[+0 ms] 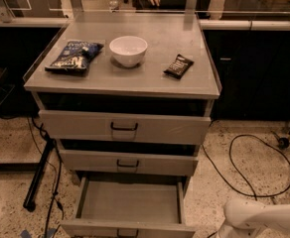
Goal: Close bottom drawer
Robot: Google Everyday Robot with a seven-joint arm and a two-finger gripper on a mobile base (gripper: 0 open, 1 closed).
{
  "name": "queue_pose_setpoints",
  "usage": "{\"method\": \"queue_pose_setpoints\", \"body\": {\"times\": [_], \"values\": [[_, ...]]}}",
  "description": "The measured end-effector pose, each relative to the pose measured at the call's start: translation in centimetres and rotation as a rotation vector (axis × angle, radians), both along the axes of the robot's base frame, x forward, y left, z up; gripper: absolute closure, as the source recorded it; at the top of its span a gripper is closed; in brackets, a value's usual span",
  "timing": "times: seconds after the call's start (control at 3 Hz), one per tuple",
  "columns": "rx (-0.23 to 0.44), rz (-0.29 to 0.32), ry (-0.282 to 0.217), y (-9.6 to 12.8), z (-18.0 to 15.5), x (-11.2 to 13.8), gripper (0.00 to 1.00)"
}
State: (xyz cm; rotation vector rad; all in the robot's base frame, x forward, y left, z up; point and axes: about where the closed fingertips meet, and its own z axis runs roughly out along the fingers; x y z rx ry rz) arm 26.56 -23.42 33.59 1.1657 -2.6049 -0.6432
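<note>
The bottom drawer (129,203) of the grey cabinet is pulled far out, and its flat grey tray is empty. Its low front panel (95,229) lies at the bottom edge of the camera view, with the black handle cut off there. The two taller drawers above, the middle drawer (127,163) and the top drawer (124,127), each stand slightly out. My gripper is out of view. Only a white arm link (264,218) shows at the bottom right, to the right of the open drawer.
On the cabinet top (155,83) lie a blue chip bag (74,56), a white bowl (128,50) and a dark snack bar (179,66). A black cable (244,167) loops on the floor at the right. A black pole (38,175) leans at the left.
</note>
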Motion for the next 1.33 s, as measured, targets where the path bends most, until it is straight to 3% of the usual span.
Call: {"method": "queue_pose_setpoints", "body": {"times": [0.33, 0.67, 1.0, 1.33], "values": [[0.075, -0.07, -0.035, 1.8, -2.1, 0.4, 1.0], [0.118, -0.105, -0.094, 3.0, -3.1, 2.7, 1.0], [0.166, -0.125, -0.123, 4.3, -4.1, 4.7, 1.0], [0.166, -0.126, -0.124, 4.3, -4.1, 4.8, 1.0]]}}
